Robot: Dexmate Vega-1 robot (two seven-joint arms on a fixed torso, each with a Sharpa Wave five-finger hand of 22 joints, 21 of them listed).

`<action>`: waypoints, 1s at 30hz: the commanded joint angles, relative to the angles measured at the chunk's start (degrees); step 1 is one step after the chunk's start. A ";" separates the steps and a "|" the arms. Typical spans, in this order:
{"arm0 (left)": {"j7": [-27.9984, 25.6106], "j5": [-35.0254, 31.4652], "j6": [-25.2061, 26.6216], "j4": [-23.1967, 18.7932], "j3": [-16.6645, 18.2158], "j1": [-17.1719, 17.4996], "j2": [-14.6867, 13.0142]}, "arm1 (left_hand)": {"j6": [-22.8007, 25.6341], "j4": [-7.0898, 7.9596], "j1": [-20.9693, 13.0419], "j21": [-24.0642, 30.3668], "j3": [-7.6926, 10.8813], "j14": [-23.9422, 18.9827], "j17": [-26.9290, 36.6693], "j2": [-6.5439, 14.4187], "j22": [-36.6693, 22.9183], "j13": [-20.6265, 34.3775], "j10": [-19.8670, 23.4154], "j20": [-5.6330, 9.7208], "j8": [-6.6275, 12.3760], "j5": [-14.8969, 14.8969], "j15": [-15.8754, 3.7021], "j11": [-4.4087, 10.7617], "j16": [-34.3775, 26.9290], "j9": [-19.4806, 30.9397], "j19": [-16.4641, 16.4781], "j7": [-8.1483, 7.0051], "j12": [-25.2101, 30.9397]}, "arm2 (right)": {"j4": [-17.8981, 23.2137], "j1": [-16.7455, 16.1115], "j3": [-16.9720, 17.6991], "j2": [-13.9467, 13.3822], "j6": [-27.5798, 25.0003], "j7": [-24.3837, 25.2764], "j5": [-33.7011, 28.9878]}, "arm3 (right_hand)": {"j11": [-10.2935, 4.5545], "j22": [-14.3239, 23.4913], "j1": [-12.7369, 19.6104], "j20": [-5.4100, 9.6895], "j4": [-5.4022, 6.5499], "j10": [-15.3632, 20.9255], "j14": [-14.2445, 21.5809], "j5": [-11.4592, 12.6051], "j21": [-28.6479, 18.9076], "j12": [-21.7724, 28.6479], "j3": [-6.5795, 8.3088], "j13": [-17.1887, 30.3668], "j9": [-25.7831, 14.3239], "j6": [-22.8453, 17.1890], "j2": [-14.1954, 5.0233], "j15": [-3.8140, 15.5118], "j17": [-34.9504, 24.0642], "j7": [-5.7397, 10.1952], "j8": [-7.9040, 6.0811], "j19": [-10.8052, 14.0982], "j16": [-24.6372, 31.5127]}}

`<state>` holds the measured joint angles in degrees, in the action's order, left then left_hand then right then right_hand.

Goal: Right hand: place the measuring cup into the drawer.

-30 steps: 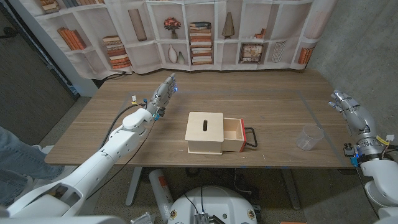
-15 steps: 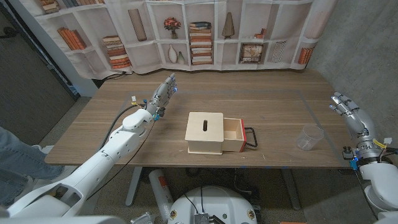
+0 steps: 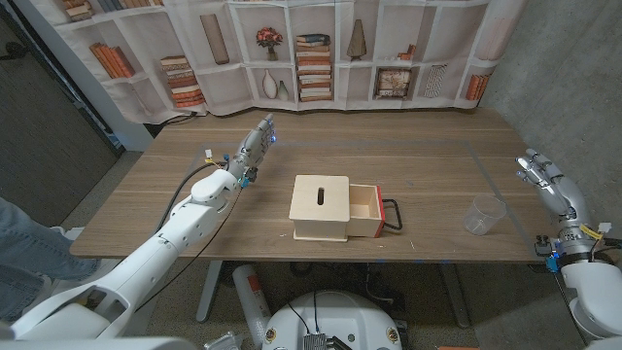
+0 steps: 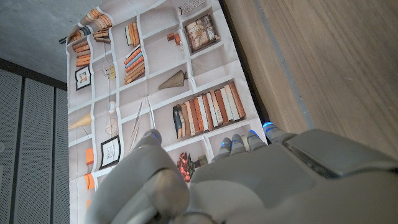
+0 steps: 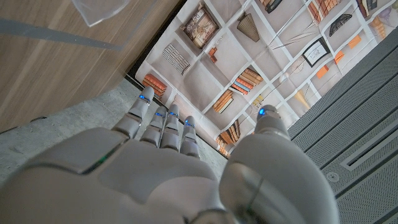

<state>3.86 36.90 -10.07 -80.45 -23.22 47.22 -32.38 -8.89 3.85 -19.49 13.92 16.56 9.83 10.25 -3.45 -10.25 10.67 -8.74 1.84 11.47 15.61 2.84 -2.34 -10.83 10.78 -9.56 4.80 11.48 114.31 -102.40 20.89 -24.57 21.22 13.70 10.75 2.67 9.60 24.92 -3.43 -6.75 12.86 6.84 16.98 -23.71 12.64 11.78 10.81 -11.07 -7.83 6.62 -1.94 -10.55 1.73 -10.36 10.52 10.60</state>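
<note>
A clear plastic measuring cup (image 3: 483, 215) stands upright on the table near its right front edge; a corner of the cup (image 5: 99, 10) also shows in the right wrist view. My right hand (image 3: 549, 181) hovers at the table's right edge, to the right of the cup and apart from it, fingers straight and spread, holding nothing. The pale wooden box (image 3: 321, 208) sits at the table's middle front, its drawer (image 3: 367, 210) pulled out to the right with a dark handle (image 3: 395, 214). My left hand (image 3: 253, 148) is raised over the left part of the table, fingers extended, empty.
A bookshelf-printed backdrop (image 3: 321, 49) hangs behind the table's far edge. Bare wood lies between the drawer and the cup. A person's leg in jeans (image 3: 19, 255) shows at the far left, off the table.
My right hand has drifted slightly toward the near side, a bit closer to the cup. The left arm, box and cup have not moved.
</note>
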 commanded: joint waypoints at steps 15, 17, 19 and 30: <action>0.65 -0.63 0.77 0.46 -0.74 -1.56 0.17 | 0.36 0.15 -0.67 -0.47 -0.40 1.83 0.23 0.17 -0.19 0.06 -0.08 0.87 0.05 -0.22 0.01 -0.21 0.06 0.12 -2.79 -0.10 0.27 | -2.06 0.37 -2.51 1.21 0.57 3.96 -4.36 | 0.65 0.20 0.29 -1.21 -0.14 -6.28 -2.72 2.28 2.56 -1.57 -1.02 0.43 -0.34 4.82 0.85 -1.17 -0.20 -0.86 0.11 0.36 -0.27; 0.60 -0.65 0.85 0.46 -0.78 -1.63 0.20 | 0.37 0.15 -0.67 -0.49 -0.42 1.79 0.23 0.17 -0.19 0.06 -0.05 0.85 0.04 -0.22 0.00 -0.24 0.05 0.12 -2.78 -0.16 0.28 | -2.31 0.33 -2.56 1.01 0.74 4.18 -4.99 | 0.70 0.20 0.32 -1.20 -0.19 -6.90 -3.06 2.50 2.81 -1.64 -1.23 0.46 -0.33 5.90 1.08 -1.20 -0.19 -1.04 0.29 0.47 -0.29; 0.67 -0.64 0.98 0.59 -0.84 -1.79 0.27 | 0.38 0.15 -0.68 -0.50 -0.43 1.79 0.23 0.18 -0.19 0.06 -0.04 0.82 0.05 -0.23 -0.01 -0.25 0.05 0.12 -2.78 -0.15 0.28 | -2.43 0.30 -2.65 1.01 0.69 4.65 -5.63 | 0.77 0.20 0.36 -1.20 -0.28 -7.41 -3.41 2.71 3.06 -1.67 -1.45 0.48 -0.33 6.59 1.37 -1.24 -0.17 -1.04 0.32 0.51 -0.33; 1.52 -0.67 0.99 2.56 -1.42 -3.19 1.24 | 0.44 0.15 -0.68 -0.61 -0.51 1.81 0.24 0.24 -0.20 0.07 -0.03 0.77 0.05 -0.26 0.02 -0.22 0.06 0.12 -2.77 -0.12 0.27 | -1.01 -0.93 -2.87 0.18 -2.62 6.90 -11.06 | 0.89 0.20 0.21 -1.51 -0.80 -11.13 -5.22 3.61 4.59 -1.89 -3.96 0.59 -0.34 13.35 3.48 -1.15 -0.07 -1.61 0.66 1.41 -0.37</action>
<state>4.76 36.31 -9.13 -79.28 -24.21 45.06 -31.82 -8.59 3.95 -19.72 13.51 16.18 9.83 10.25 -3.22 -10.25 10.68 -8.74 1.84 11.47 15.62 2.84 -2.34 -10.83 10.78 -9.55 4.49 11.48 112.20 -102.46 18.37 -23.70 21.48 18.71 3.85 3.52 9.61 24.82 -4.83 -7.52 2.61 2.10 20.15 -19.33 10.97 8.29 11.08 -11.33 4.52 9.58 -2.77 -10.54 0.16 -9.75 11.51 10.38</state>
